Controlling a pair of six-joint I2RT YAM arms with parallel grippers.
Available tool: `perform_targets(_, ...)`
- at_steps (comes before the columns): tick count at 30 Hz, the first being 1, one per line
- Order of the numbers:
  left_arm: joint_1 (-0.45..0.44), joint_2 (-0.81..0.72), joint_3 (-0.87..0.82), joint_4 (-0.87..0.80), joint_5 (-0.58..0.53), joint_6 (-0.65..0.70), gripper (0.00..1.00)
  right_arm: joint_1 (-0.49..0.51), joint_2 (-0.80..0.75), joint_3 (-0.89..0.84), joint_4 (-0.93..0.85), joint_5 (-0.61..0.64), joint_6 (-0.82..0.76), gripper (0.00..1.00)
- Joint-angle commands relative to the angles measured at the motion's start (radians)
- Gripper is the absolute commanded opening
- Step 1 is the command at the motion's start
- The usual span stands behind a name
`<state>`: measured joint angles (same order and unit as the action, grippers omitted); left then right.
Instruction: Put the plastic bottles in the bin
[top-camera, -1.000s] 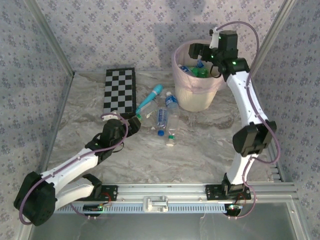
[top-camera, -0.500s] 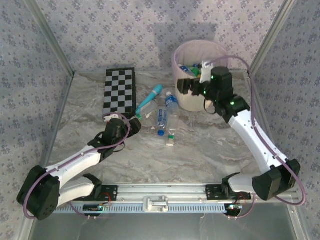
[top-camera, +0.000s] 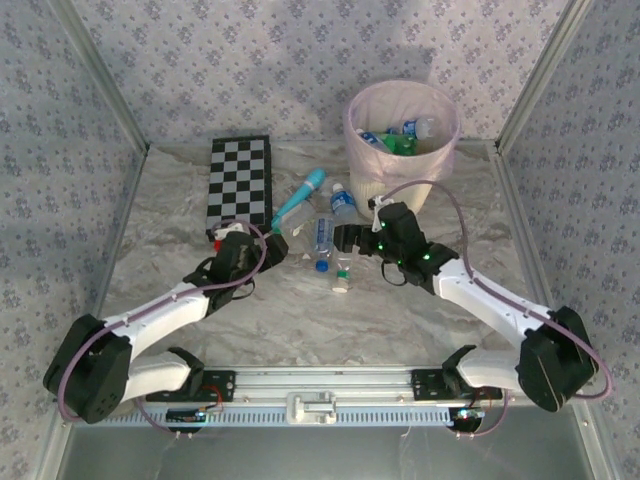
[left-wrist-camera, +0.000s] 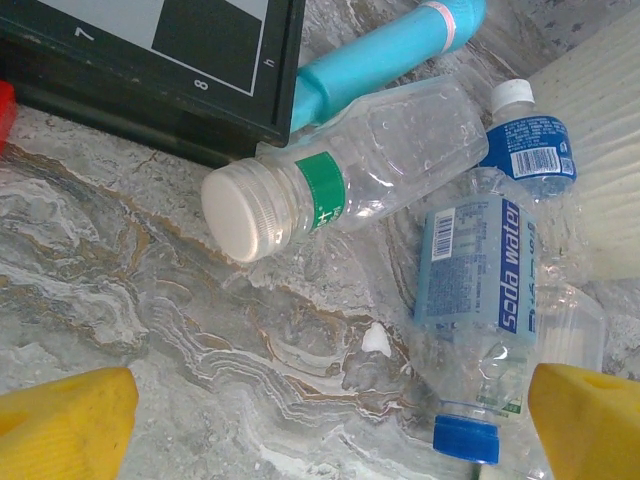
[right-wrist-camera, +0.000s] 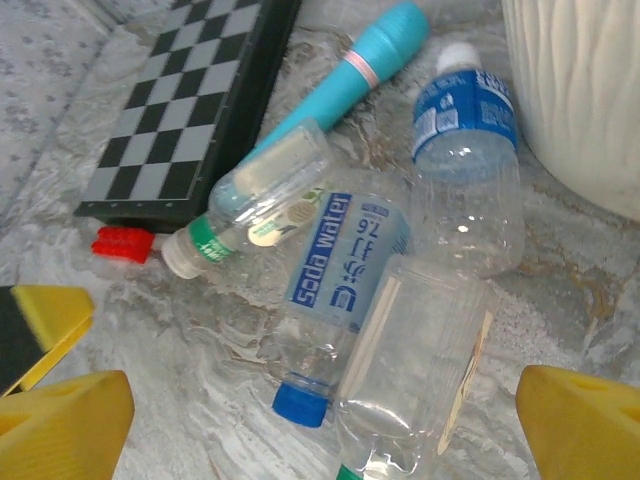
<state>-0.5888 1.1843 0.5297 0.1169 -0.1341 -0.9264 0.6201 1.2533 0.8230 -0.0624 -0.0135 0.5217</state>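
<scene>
Several plastic bottles lie in a cluster on the marble table: a blue-capped soda water bottle (top-camera: 322, 238) (left-wrist-camera: 468, 290) (right-wrist-camera: 340, 275), a blue-labelled one with a white cap (top-camera: 343, 203) (left-wrist-camera: 527, 140) (right-wrist-camera: 465, 150), a clear one with a green band (left-wrist-camera: 350, 170) (right-wrist-camera: 250, 200), and a clear squarish one (top-camera: 346, 262) (right-wrist-camera: 420, 370). More bottles (top-camera: 400, 140) lie inside the bin (top-camera: 365, 185) (right-wrist-camera: 580, 90). My left gripper (top-camera: 275, 245) (left-wrist-camera: 325, 430) is open just left of the cluster. My right gripper (top-camera: 345, 240) (right-wrist-camera: 320, 425) is open, above the cluster's right side, its jaws hovering over the soda water and squarish bottles.
A teal wand (top-camera: 300, 197) (left-wrist-camera: 390, 55) (right-wrist-camera: 350, 75) lies behind the bottles, against the checkerboard (top-camera: 240, 180) (left-wrist-camera: 150, 50) (right-wrist-camera: 180, 110). A small red piece (right-wrist-camera: 120, 245) sits by the board's corner. Patterned walls close in the back and both sides.
My right arm has swung from above the bin down and left to the bottle cluster, still open. My left gripper has edged slightly toward the bottles.
</scene>
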Motion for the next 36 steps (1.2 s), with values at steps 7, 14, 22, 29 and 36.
perform_targets(7, 0.003, 0.003, 0.039, 0.001, 0.022, 0.001, 1.0, 0.012, 0.219, 0.027, 0.053, 0.041, 0.132, 1.0)
perform_targets(14, 0.003, -0.005, 0.039, -0.013, 0.016, 0.01, 1.0, 0.01, 0.367, 0.101, -0.012, 0.044, 0.135, 1.0)
perform_targets(22, 0.009, -0.008, 0.043, -0.025, 0.017, 0.023, 1.0, 0.004, 0.474, 0.147, -0.028, 0.075, 0.141, 0.97)
perform_targets(29, 0.014, -0.031, 0.024, -0.026, 0.011, 0.022, 1.0, -0.009, 0.481, 0.129, -0.047, 0.113, 0.149, 0.9)
perform_targets(36, 0.015, -0.032, 0.019, -0.022, 0.013, 0.019, 1.0, -0.01, 0.427, 0.085, -0.054, 0.148, 0.149, 0.81)
